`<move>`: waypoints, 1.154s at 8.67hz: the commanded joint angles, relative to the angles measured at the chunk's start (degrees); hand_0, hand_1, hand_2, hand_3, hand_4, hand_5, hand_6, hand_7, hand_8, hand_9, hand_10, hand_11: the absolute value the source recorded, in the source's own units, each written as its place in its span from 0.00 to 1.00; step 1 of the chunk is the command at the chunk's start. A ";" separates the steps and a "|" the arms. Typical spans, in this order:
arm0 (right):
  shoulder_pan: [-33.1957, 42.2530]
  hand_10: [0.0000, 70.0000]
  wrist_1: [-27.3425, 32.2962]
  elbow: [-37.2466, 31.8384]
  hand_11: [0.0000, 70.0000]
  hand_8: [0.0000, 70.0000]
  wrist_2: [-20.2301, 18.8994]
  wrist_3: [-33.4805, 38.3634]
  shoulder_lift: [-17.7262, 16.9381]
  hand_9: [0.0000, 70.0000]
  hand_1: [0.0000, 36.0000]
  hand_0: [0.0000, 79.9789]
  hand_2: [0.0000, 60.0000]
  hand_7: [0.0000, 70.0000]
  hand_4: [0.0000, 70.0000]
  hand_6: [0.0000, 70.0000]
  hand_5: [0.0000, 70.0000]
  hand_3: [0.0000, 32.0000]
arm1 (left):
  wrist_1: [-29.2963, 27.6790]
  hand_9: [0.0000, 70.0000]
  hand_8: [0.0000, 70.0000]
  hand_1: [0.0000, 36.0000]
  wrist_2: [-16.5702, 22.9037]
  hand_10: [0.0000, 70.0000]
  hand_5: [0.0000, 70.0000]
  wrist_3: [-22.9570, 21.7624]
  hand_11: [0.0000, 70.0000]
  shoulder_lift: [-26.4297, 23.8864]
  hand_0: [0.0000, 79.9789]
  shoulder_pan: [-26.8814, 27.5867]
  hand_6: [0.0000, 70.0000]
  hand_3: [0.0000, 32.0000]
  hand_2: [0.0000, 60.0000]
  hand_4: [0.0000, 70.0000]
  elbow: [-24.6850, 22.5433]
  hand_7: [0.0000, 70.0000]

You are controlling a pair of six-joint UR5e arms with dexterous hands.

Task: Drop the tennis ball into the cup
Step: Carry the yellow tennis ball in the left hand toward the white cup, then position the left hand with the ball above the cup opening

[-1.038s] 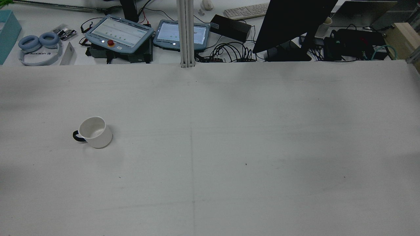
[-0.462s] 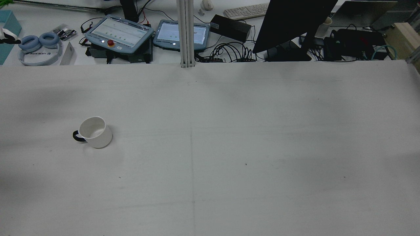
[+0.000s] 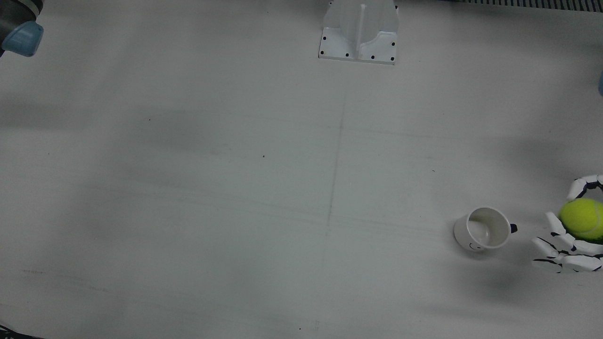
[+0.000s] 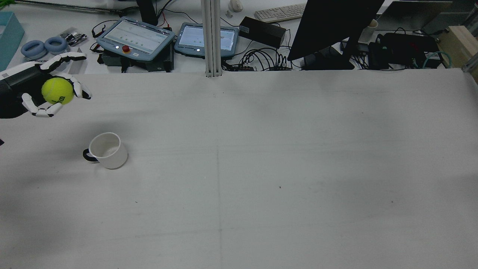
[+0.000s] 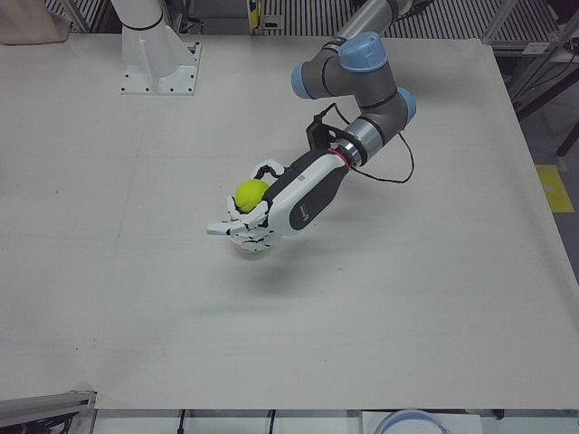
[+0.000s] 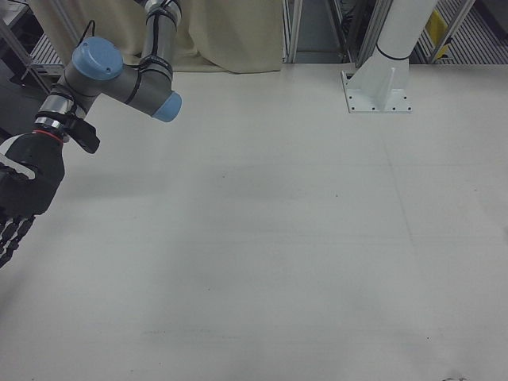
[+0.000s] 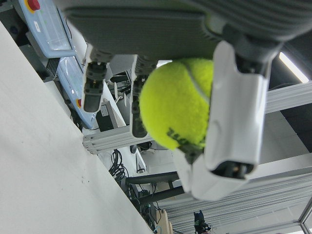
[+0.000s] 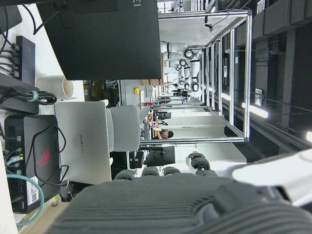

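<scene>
Ball in the left hand, carried near the cup but not yet over it.

The table [image 4: 261,149] bears only the white cup [image 4: 106,150], which stands upright and empty toward the robot's left side. The left hand [image 4: 44,91] hangs in the air with its fingers curled around the tennis ball [image 4: 57,90], so the pick looks done; what is left, judging by the front view, is to bring the ball over the cup's mouth and let go, since there the ball [image 3: 582,218] sits just beside the cup [image 3: 483,229] and not above it. That view cuts the left hand [image 3: 565,235] off at its edge. In the left-front view the hand hides nearly all of the cup. The right hand [image 6: 20,202] shows only at the right-front view's margin, empty as far as can be seen; whether its fingers are spread or closed cannot be told.
</scene>
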 commanded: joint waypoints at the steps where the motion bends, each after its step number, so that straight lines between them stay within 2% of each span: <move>1: 0.00 0.00 0.00 0.01 0.00 0.00 0.01 -0.03 0.00 0.00 0.00 0.00 0.00 0.00 0.00 0.00 0.00 0.00 | -0.73 0.45 0.48 1.00 -5.24 0.19 0.42 2.87 0.34 -0.23 1.00 5.85 0.97 0.86 1.00 0.00 2.53 0.74; 2: 0.00 0.00 0.00 0.10 0.00 0.00 0.01 -0.03 0.00 0.00 0.00 0.00 0.00 0.00 0.00 0.00 0.00 0.00 | -0.90 0.45 0.46 1.00 -7.87 0.19 0.39 2.87 0.34 -0.40 1.00 8.92 0.86 0.86 1.00 0.00 2.98 0.77; 3: 0.00 0.00 0.00 0.01 0.00 0.00 -0.08 -0.03 0.00 0.00 0.00 0.00 0.00 0.00 0.00 0.00 0.00 0.00 | -0.91 0.44 0.47 1.00 -9.29 0.18 0.41 2.87 0.33 -0.75 1.00 12.00 0.96 0.84 1.00 0.00 3.15 0.75; 4: 0.00 0.00 0.00 0.10 0.00 0.00 -0.08 -0.03 0.00 0.00 0.00 0.00 0.00 0.00 0.00 0.00 0.00 0.00 | -0.30 0.44 0.47 1.00 -9.30 0.18 0.41 2.78 0.32 -1.62 1.00 12.63 0.94 0.82 1.00 0.00 3.50 0.75; 5: 0.00 0.00 0.00 0.10 0.00 0.00 -0.08 -0.03 0.00 0.00 0.00 0.00 0.00 0.00 0.00 0.00 0.00 0.00 | -1.25 0.44 0.49 1.00 -9.30 0.18 0.43 2.61 0.32 -1.63 1.00 12.64 1.00 0.81 1.00 0.00 4.81 0.73; 6: 0.09 0.00 0.00 0.19 0.00 0.00 -0.08 -0.03 0.00 0.00 0.00 0.00 0.00 0.00 0.00 0.00 0.00 0.00 | -3.61 0.40 0.44 1.00 -9.30 0.16 0.38 2.00 0.30 -1.63 1.00 12.64 0.85 0.82 0.96 0.00 7.61 0.72; 7: 0.00 0.00 0.00 0.19 0.00 0.00 0.01 -0.03 0.00 0.00 0.00 0.00 0.00 0.00 0.00 0.00 0.00 0.00 | -4.67 0.24 0.31 1.00 -9.30 0.13 0.31 1.91 0.25 -1.55 1.00 12.55 0.61 0.84 0.84 0.00 8.94 0.50; 8: 0.00 0.00 0.00 0.19 0.00 0.00 -0.08 -0.03 0.00 0.00 0.00 0.00 0.00 0.00 0.00 0.00 0.00 0.00 | -5.21 0.08 0.19 0.99 -9.30 0.08 0.25 1.82 0.17 -1.46 0.79 12.47 0.45 0.84 0.74 0.00 8.96 0.28; 9: 0.09 0.00 0.00 0.19 0.00 0.00 -0.08 -0.03 0.00 0.00 0.00 0.00 0.00 0.00 0.00 0.00 0.00 0.00 | -5.47 0.01 0.16 0.86 -9.30 0.06 0.23 1.99 0.13 -1.02 0.72 12.47 0.47 0.82 0.66 0.00 8.87 0.15; 10: 0.09 0.00 0.00 0.28 0.00 0.00 0.01 -0.03 0.00 0.00 0.00 0.00 0.00 0.00 0.00 0.00 0.00 0.00 | -5.56 0.01 0.11 0.80 -9.30 0.05 0.19 1.99 0.10 -0.93 0.68 12.38 0.30 0.83 0.60 0.00 8.61 0.14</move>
